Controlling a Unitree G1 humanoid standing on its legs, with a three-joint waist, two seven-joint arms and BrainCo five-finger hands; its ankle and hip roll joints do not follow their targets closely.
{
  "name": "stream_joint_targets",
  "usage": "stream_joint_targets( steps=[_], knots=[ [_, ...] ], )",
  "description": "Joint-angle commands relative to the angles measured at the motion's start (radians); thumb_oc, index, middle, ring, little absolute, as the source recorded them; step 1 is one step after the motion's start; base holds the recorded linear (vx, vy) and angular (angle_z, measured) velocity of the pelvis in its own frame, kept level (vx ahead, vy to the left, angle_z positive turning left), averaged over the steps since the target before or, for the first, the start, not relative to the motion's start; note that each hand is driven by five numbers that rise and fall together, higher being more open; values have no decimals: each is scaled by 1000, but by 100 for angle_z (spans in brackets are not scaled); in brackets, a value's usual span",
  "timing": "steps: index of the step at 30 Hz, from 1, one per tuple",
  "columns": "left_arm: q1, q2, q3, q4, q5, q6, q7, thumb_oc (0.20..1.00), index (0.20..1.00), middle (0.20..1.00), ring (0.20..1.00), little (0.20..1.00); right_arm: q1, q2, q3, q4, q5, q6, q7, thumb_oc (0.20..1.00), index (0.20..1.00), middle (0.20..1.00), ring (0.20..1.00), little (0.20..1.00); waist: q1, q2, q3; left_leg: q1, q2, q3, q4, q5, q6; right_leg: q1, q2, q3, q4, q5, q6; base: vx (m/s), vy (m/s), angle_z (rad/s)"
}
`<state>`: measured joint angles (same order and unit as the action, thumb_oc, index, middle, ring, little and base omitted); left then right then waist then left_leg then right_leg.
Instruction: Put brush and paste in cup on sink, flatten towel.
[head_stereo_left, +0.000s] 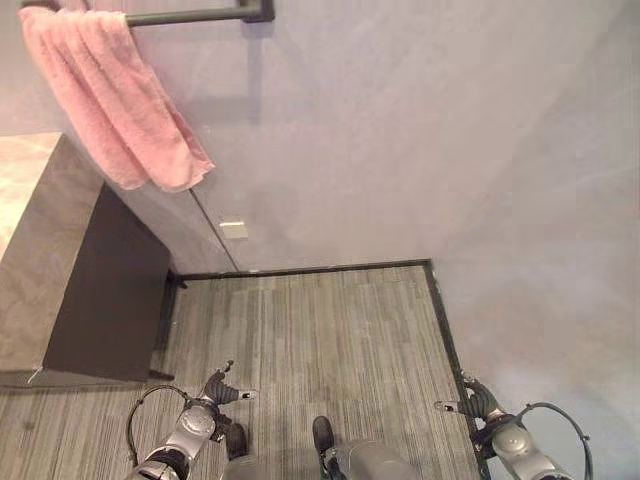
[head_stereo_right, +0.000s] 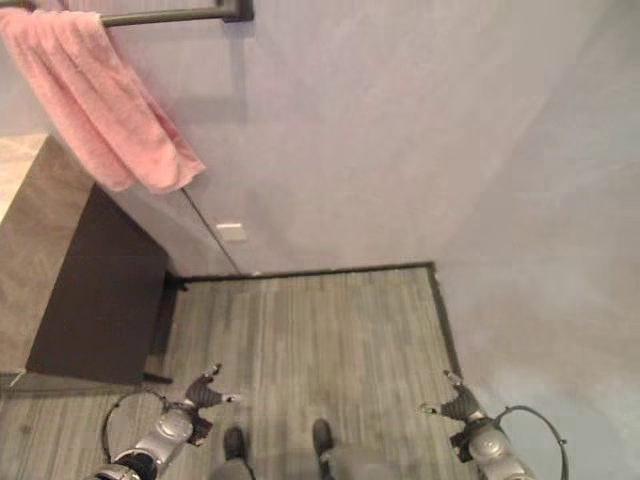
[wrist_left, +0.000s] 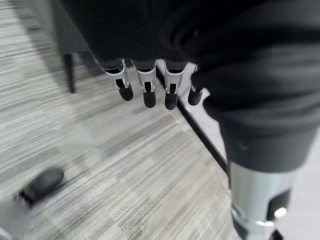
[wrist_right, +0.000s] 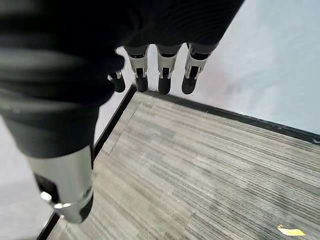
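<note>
pink towel (head_stereo_left: 110, 95) bunched on rail (head_stereo_left: 190, 15) | left robot hand (head_stereo_left: 222, 388), right robot hand (head_stereo_left: 478, 400): fingers relaxed, empty

Fluffy pink terry towel (head_stereo_left: 110, 95) on matt dark metal rail (head_stereo_left: 195, 15); grey striped floor (head_stereo_left: 320, 330).

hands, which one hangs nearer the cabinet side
The left hand, low over the floor beside the dark cabinet; the right hand hangs by the opposite wall. Both are open and empty.
</note>
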<state>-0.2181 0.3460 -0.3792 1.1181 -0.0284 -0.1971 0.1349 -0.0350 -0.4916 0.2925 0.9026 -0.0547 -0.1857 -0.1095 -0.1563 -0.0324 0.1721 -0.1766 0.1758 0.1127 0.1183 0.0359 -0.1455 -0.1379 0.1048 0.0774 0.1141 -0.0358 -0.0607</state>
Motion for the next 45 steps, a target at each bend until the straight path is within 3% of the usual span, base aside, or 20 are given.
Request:
stream_joint_targets(
  steps=[1, 2, 6, 10, 11, 12, 14, 17, 21, 23, 28, 33, 34, 35, 36, 40, 42, 43, 44, 45],
  knots=[
    [-7, 41, -11, -46, 18, -33, 10, 1000, 1000, 1000, 1000, 1000, 11, -20, -15, -39, -15, -8, -13, 1000, 1000, 1000, 1000, 1000, 21, -14, -7, -46, -52, 45, 131, -82, 73, 2, -239, 136, 36, -12, 214, 107, 495, -68],
    [-5, 58, -7, -74, 13, -40, 12, 1000, 1000, 1000, 1000, 1000, -3, -13, -17, -51, -9, -10, -12, 1000, 1000, 1000, 1000, 1000, 24, -12, -4, -59, -78, 68, 165, -117, 99, -14, -269, 166, 46, 5, 231, 39, 240, -58],
    [-7, 72, 2, -106, 0, -46, 21, 1000, 1000, 1000, 1000, 1000, -17, -3, -19, -77, 6, -15, -9, 1000, 1000, 1000, 1000, 1000, 31, -9, 1, -68, -114, 81, 199, -161, 128, -41, -301, 197, 73, 32, 244, 66, 286, -33],
    [9, 97, 1, -179, -6, -54, 20, 1000, 1000, 1000, 1000, 1000, -18, -7, -17, -146, 20, -24, -2, 1000, 1000, 1000, 1000, 1000, 27, 2, 24, -39, -143, 95, 217, -208, 162, -104, -305, 209, 200, 115, 226, 73, 277, -17],
    [16, 107, 3, -211, -10, -54, 18, 1000, 1000, 1000, 1000, 1000, -22, -12, -14, -175, 30, -31, 1, 1000, 1000, 1000, 1000, 1000, 24, 13, 52, -28, -147, 101, 225, -213, 170, -157, -280, 173, 287, 108, 213, 6, 248, -9],
    [17, 107, 3, -211, -10, -54, 18, 1000, 1000, 1000, 1000, 1000, -22, -12, -14, -176, 30, -31, 1, 1000, 1000, 1000, 1000, 1000, 24, 13, 52, -29, -147, 101, 226, -214, 170, -159, -279, 173, 290, 106, 212, 2, 255, -6],
    [15, 111, -3, -229, -12, -58, 13, 1000, 1000, 1000, 1000, 1000, -31, -9, -7, -185, 49, -42, 5, 1000, 1000, 1000, 1000, 1000, 19, 11, 73, -17, -157, 114, 242, -230, 180, -218, -224, 126, 357, 54, 205, 42, 184, -8],
    [-18, 98, -9, -209, -20, -63, 14, 1000, 1000, 1000, 1000, 1000, -47, -22, 10, -188, 65, -54, 3, 1000, 1000, 1000, 1000, 1000, 0, 8, 90, 0, -193, 105, 270, -261, 182, -311, -155, 144, 342, 28, 206, 96, 79, -6],
    [-45, 85, -12, -191, -23, -63, 21, 1000, 1000, 1000, 1000, 1000, -63, -37, 21, -189, 69, -56, -2, 1000, 1000, 1000, 1000, 1000, -11, -4, 95, 16, -214, 103, 313, -296, 171, -350, -164, 140, 265, 66, 214, 170, -23, 15],
    [-51, 77, -13, -193, -30, -57, 18, 1000, 1000, 1000, 1000, 1000, -65, -36, 20, -189, 71, -53, -5, 1000, 1000, 1000, 1000, 1000, -2, -8, 98, 11, -204, 93, 358, -292, 159, -320, -170, 125, 279, 47, 206, 157, -140, 15],
    [-72, 78, -19, -187, -46, -46, 14, 1000, 1000, 1000, 1000, 1000, -67, -66, 28, -211, 69, -54, -1, 1000, 1000, 1000, 1000, 1000, 17, -12, 91, -4, -149, 57, 426, -269, 124, -313, -112, 92, 368, -27, 155, 142, -196, 32],
    [-88, 79, -13, -192, -83, -43, 3, 1000, 1000, 1000, 1000, 1000, -25, -107, 15, -289, 47, -55, 1, 1000, 1000, 1000, 1000, 1000, 5, -15, 84, 9, -112, 23, 444, -239, 101, -299, -74, 82, 408, -87, 119, 165, -212, 17],
    [-81, 79, -10, -195, -86, -41, -3, 1000, 1000, 1000, 1000, 1000, -5, -118, 5, -310, 38, -55, 5, 1000, 1000, 1000, 1000, 1000, 2, -10, 85, 5, -101, 12, 497, -183, 81, -281, -63, 80, 413, -106, 104, 143, -154, 10],
    [-76, 78, -13, -197, -89, -39, -9, 1000, 1000, 1000, 1000, 1000, 13, -123, -8, -302, 34, -57, 2, 1000, 1000, 1000, 1000, 1000, 1, -7, 82, -23, -89, -8, 577, -76, 57, -260, -52, 81, 408, -111, 82, 205, -297, 16],
    [-97, 73, -39, -193, -83, -37, -11, 1000, 1000, 1000, 1000, 1000, 29, -129, -28, -284, 42, -53, -13, 1000, 1000, 1000, 1000, 1000, 9, -16, 113, -134, -88, -43, 754, -7, 39, -221, -57, 90, 412, -114, 53, 120, -220, 20],
    [-115, 63, -56, -192, -92, -37, 2, 1000, 1000, 1000, 1000, 1000, 25, -116, -30, -233, 50, -43, -28, 1000, 1000, 1000, 1000, 1000, 4, -7, 106, -195, -98, -29, 661, -60, 69, -183, -86, 90, 381, -115, 69, 156, -27, 17],
    [-125, 63, -72, -196, -98, -47, 7, 1000, 1000, 1000, 1000, 1000, 28, -108, -39, -209, 61, -46, -42, 1000, 1000, 1000, 1000, 1000, 2, 10, 103, -233, -23, 31, 447, -67, 78, -148, -106, 80, 346, -137, 91, 221, 182, 23],
    [-117, 70, -73, -183, -81, -39, 18, 1000, 1000, 1000, 1000, 1000, 46, -111, -50, -212, 70, -47, -37, 1000, 1000, 1000, 1000, 1000, 8, 39, 103, -208, -3, 23, 270, -29, 78, -148, -104, 78, 364, -155, 102, 233, 290, 22],
    [-107, 69, -78, -210, -87, -47, 11, 1000, 1000, 1000, 1000, 1000, 40, -111, -54, -220, 68, -46, -29, 1000, 1000, 1000, 1000, 1000, 1, 38, 108, -187, -42, -11, 365, -84, 83, -171, -122, 90, 387, -142, 107, 198, 312, 20],
    [-100, 82, -83, -236, -86, -44, 5, 1000, 1000, 1000, 1000, 1000, 32, -109, -60, -231, 64, -38, -33, 1000, 1000, 1000, 1000, 1000, -18, 47, 108, -173, -40, 0, 346, -121, 95, -188, -134, 95, 405, -136, 123, 162, 362, -18]
  ],
)
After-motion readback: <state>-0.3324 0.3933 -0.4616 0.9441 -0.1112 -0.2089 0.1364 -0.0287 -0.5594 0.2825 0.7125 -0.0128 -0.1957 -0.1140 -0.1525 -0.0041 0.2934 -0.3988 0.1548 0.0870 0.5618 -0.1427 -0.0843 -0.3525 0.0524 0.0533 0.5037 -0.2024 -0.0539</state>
